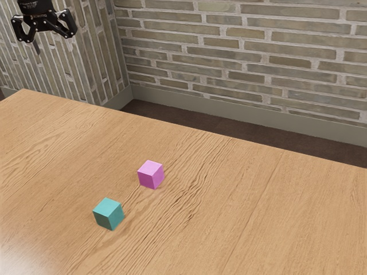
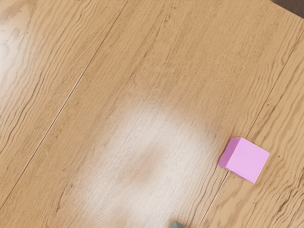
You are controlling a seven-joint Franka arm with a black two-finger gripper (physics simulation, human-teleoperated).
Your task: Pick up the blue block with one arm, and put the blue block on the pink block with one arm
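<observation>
Blue block [image 1: 108, 213] | near pink block [image 1: 151, 174], apart | gripper [image 1: 45, 32] high, spread wide

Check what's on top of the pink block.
Nothing: the pink block has a bare top in both views. The blue block sits apart on the table. Undersides are hidden.

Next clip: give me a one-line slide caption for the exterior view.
Open claw raised at upper left; blue block and pink block sit apart on the wooden table, unstacked.
</observation>
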